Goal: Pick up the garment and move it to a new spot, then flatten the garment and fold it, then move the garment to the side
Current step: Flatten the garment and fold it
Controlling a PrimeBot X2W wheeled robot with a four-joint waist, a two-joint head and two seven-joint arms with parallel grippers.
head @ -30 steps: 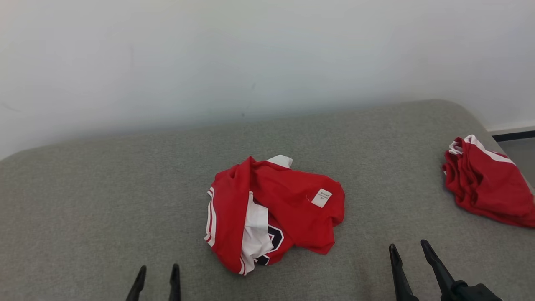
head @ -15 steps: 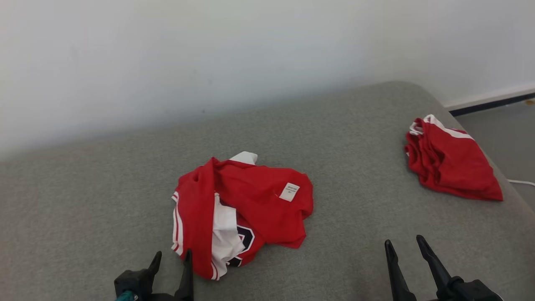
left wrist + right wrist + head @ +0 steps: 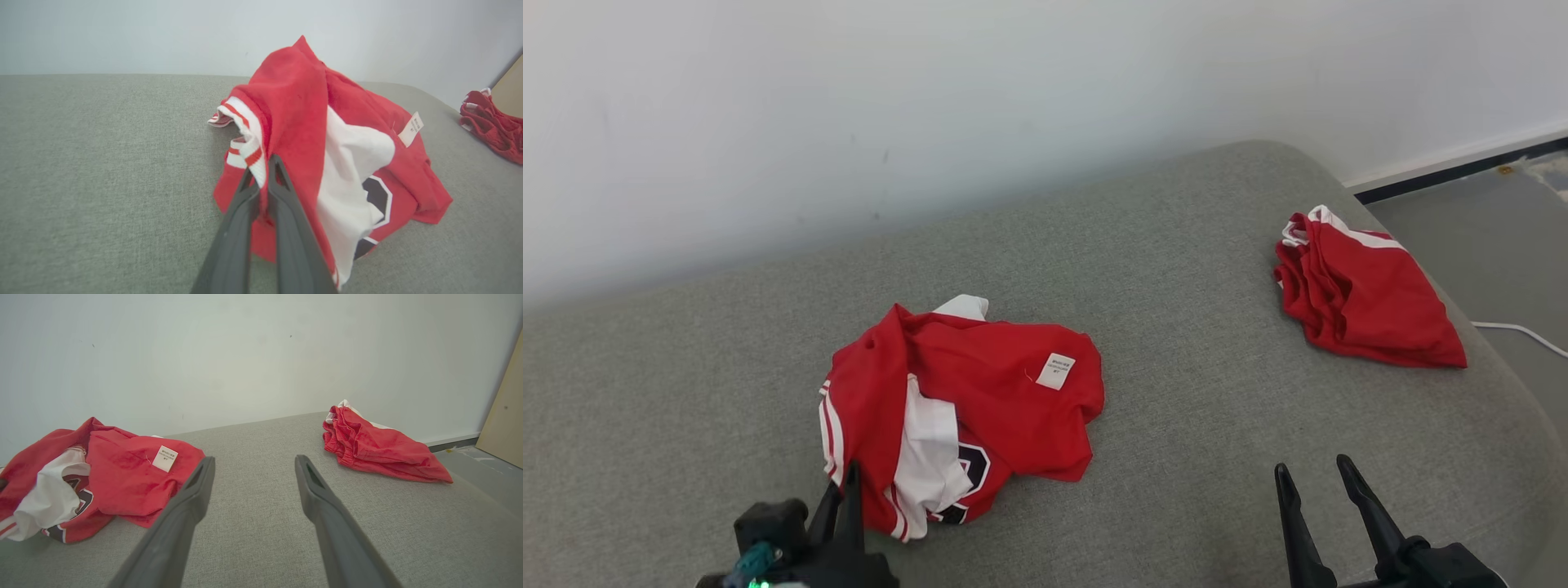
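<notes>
The left gripper (image 3: 263,171) has its fingers (image 3: 239,228) clamped on the near-left striped edge of the crumpled red garment (image 3: 980,384) lying mid-way across the grey upholstered surface (image 3: 1176,245), while the right gripper (image 3: 253,459), near right, holds its fingers apart.

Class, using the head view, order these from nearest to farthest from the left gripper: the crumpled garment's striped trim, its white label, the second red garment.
1. Striped trim, pinched by the left gripper.
2. White label, centre, farther right.
3. Second red garment, far right.
</notes>
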